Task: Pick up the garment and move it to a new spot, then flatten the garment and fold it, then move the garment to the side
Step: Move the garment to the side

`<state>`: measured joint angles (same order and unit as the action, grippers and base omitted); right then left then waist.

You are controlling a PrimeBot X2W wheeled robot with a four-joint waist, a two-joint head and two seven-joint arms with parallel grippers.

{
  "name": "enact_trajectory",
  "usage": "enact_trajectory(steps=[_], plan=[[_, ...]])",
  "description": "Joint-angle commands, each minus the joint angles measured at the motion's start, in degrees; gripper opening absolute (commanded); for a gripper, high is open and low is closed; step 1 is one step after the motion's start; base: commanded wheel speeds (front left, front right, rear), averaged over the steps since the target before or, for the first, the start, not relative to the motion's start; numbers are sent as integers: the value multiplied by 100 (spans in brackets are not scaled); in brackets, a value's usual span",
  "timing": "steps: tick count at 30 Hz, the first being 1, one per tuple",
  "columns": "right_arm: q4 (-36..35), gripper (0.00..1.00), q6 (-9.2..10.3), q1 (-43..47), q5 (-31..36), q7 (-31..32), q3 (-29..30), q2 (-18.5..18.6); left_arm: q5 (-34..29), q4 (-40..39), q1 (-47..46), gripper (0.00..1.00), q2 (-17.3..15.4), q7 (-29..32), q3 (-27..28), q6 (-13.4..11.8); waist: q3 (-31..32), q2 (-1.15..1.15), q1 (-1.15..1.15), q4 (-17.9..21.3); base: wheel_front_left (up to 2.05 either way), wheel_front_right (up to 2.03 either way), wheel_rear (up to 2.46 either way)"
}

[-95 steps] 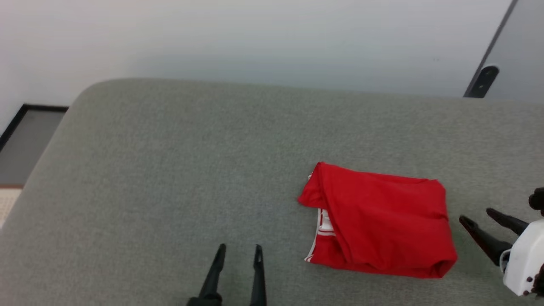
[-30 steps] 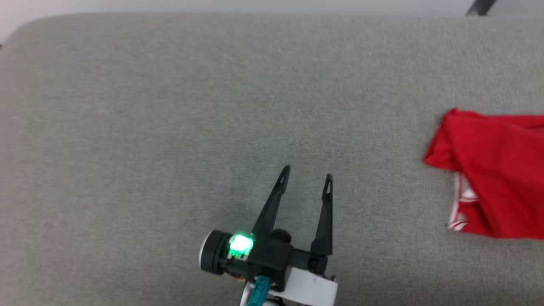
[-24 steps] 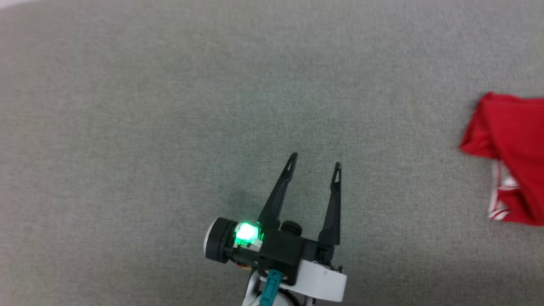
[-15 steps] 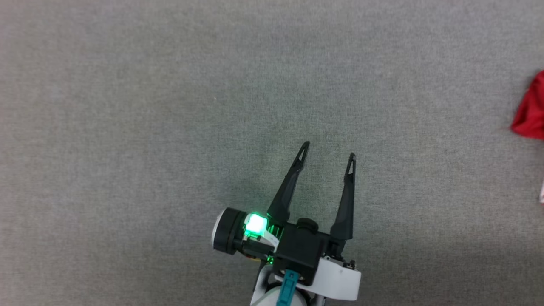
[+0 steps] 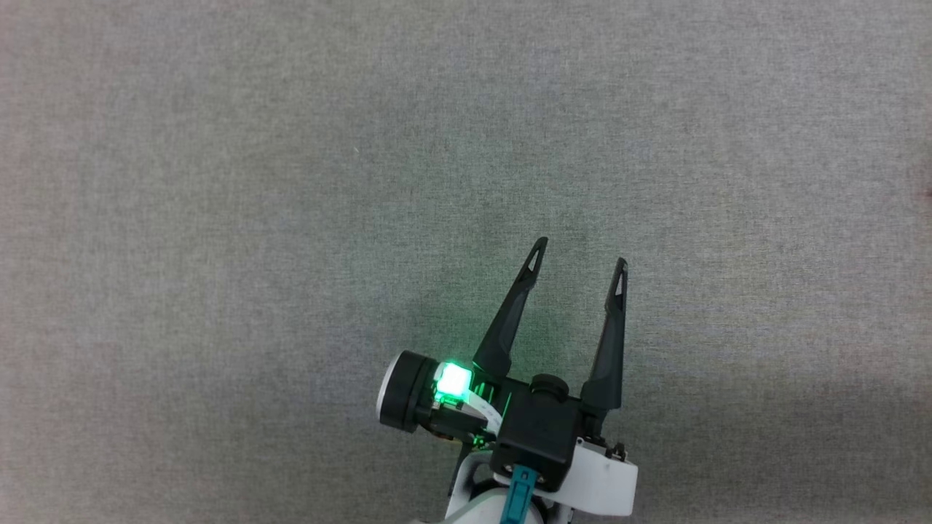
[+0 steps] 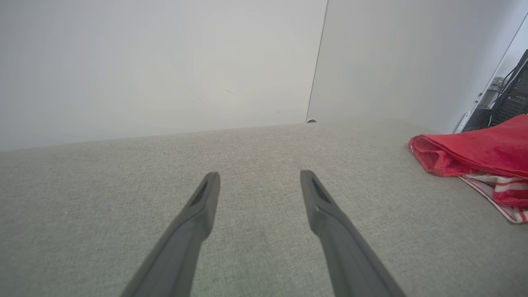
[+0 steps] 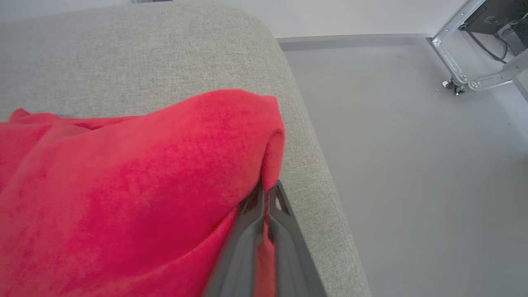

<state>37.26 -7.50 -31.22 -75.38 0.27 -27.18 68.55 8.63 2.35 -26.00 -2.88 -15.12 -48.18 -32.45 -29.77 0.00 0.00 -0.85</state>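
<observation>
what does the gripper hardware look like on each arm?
Left gripper: two long tapered black fingers, slotted tips, on a black block with a glowing green light, a teal tab and a white wrist shell. Right gripper: dark grey tapered fingers, slot near one tip.

No writing, label, brand or number can be read. None is made out on the garment (image 6: 474, 146) either.
</observation>
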Motion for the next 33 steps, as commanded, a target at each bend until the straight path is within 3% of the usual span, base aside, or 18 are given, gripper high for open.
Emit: enact_trajectory(steps=[1,7,8,10,11,12,20,25,33], plan=[[70,0,3,-107,14,-62,-62,-19,-44,8,-72,100,0,2,-14,-52,-24,0,0,-8,0,0,0],[370,1,3,-352,-53,-143,-401,-88,-1,62,-137,100,-1,2,-64,-126,-65,0,0,-32,0,0,0],[402,24,3,-380,-67,-158,-449,-95,10,68,-143,100,0,2,-68,-134,-61,0,0,-34,0,0,0],[460,50,3,-442,-93,-184,-551,-114,38,88,-141,100,-1,2,-59,-130,-32,0,0,-41,0,0,0],[489,84,3,-468,-87,-198,-602,-113,67,94,-135,100,-1,2,-49,-126,-4,0,0,-45,0,0,0],[508,100,3,-482,-98,-208,-644,-109,81,92,-126,100,1,2,-36,-119,24,0,0,-49,0,0,0],[622,100,3,-590,-33,-379,-1053,-109,201,121,112,100,-11,2,205,73,471,0,0,-130,0,0,0],[298,100,3,-563,170,-671,-1438,-273,388,105,422,100,-153,2,611,229,981,0,0,-179,0,0,0],[-344,100,4,-419,734,-1362,-1998,-1013,731,112,1042,100,-588,2,1440,626,1815,0,0,-147,0,0,0]])
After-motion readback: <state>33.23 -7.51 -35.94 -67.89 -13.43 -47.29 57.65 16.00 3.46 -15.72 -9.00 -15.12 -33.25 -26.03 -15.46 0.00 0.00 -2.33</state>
